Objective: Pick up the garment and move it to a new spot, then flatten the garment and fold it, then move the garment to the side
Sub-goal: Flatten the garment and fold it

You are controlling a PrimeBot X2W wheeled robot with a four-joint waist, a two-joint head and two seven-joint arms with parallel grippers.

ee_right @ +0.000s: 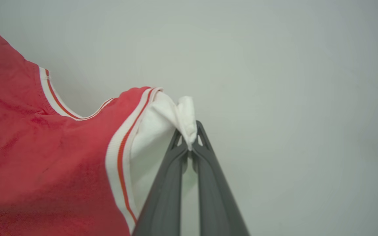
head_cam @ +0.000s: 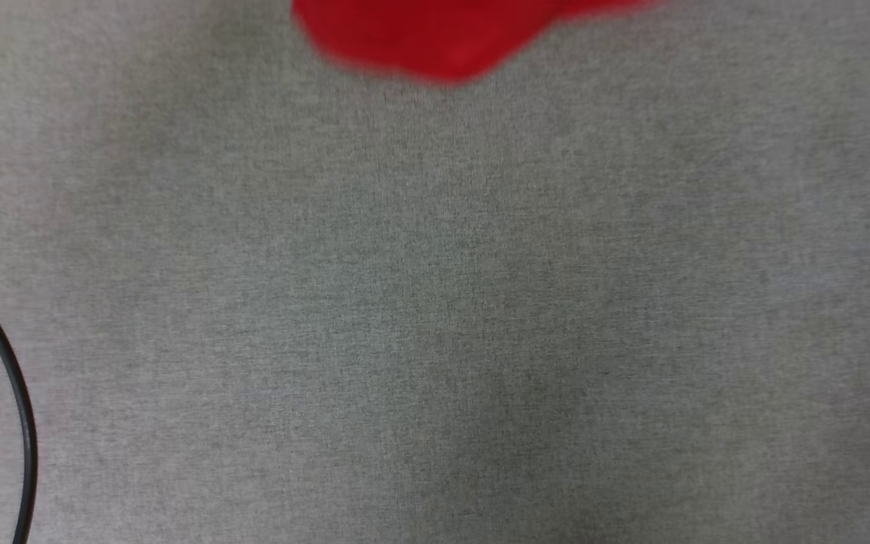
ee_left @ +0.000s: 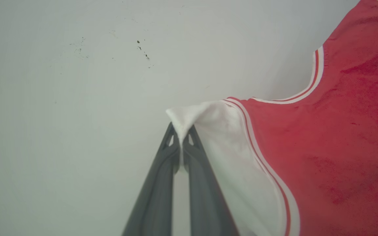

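1. Underneath, in the head view: a grey surface (head_cam: 435,302) of fine woven cloth, matte and even, faintly shadowed through the middle.
2. Toward the left edge of that surface: a thin black cable (head_cam: 16,393) - glossy, bent in one smooth arc, well apart from the red cloth.
3. Behind the fingers in both wrist views: a pale, smooth backdrop (ee_left: 61,147), flecked with a few small dark specks (ee_left: 143,52) in the left wrist view.
4. Toward the far side of the surface, slightly left of centre: the garment (head_cam: 435,38), seen there as a blurred red lobe. Cannot tell whether touching the grey cloth.
5. Soft red body, white short sleeves, red-and-white striped trim curving round the neck and along the sleeve seams. Neckline dipping in a shallow scoop between the two held sleeves.
6. Left gripper (ee_left: 180,137): long dark grey fingers pressed together in a narrow pinch on the tip of a white sleeve, with fabric peaking to a point just past the tips.
7. Right gripper (ee_right: 189,139): likewise clamped tight on the other white sleeve - a small folded wad bulging over the fingertips, red body just beside.
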